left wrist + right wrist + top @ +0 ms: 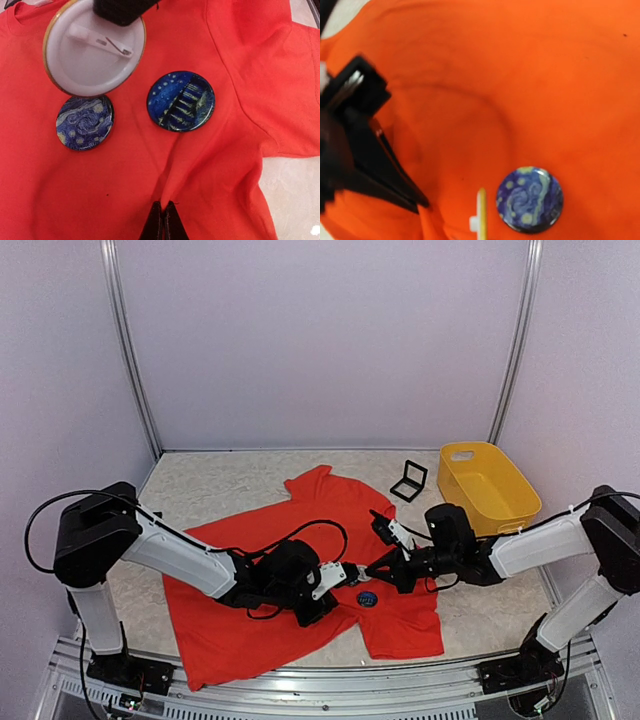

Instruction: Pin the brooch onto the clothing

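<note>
L gripper sits low on the chest of the T-shirt, jaws pressed together w/ a ridge of red-orange fabric pinched between them. A crease runs up from the tips. R gripper comes in opposite, clamped on the rim of the brooch: round, white plastic back toward the L wrist cam, gold edge, metal pin across the back. Can't tell if it touches the cloth.

Crowded spot. A swirl-print blue badge lies on the shirt, its top edge hidden behind the held brooch in the L wrist view. A 2nd blue badge, glossy w/ a striped print, sits just beside it toward the sleeve seam, apart from both.

Shirt is spread over the middle of the table, soft and rumpled, hem near the front rail. Both arms meet over its centre, tips near each other.

Off the cloth at far R: yellow plastic basket, a rounded tub, w/ a small black square frame just beside it. Mottled beige tabletop shows behind the collar.
</note>
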Controlling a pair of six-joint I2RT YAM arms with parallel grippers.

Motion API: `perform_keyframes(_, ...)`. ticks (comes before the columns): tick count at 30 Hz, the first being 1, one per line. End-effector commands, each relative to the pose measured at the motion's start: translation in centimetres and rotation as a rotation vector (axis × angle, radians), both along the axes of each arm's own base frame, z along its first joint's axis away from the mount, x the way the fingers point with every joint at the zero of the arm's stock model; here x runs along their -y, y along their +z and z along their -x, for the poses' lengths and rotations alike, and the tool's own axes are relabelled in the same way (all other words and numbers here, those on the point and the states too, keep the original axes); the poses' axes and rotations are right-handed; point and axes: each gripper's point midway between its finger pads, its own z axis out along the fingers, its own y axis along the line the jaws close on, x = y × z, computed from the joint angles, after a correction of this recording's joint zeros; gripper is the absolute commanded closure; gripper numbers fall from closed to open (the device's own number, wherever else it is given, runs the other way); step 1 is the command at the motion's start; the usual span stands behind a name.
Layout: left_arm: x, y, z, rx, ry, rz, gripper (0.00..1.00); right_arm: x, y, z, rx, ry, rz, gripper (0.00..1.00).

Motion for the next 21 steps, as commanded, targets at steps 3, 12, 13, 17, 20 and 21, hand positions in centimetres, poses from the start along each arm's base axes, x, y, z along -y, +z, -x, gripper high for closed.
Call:
perform_keyframes(3,0.9,3.5,0.7,-0.004,-0.032,0.138,1.00,-0.9,1.9,0.6,0.292,0.050,-0.087,1.00)
perform_keyframes(12,0.9,4.4,1.3,-0.030,-0.049,0.175,1.00,-1.5,1.0,1.3,0.611,0.022,-0.027,1.00)
perform_keyframes(13,0.9,4.5,1.3,-0.031,-0.051,0.179,1.00,-1.7,0.7,1.4,0.627,0.028,-0.013,1.00)
perform_keyframes(17,1.1,5.1,1.4,-0.036,-0.061,0.197,1.00,-2.2,-0.7,1.5,0.674,0.041,0.045,1.00)
perform_keyframes(20,1.2,5.3,1.3,-0.034,-0.062,0.203,1.00,-2.7,-1.6,2.2,0.706,0.063,0.082,1.00)
perform_keyframes(21,1.1,5.3,1.2,-0.033,-0.059,0.203,1.00,-2.9,-1.8,2.5,0.711,0.074,0.090,1.00)
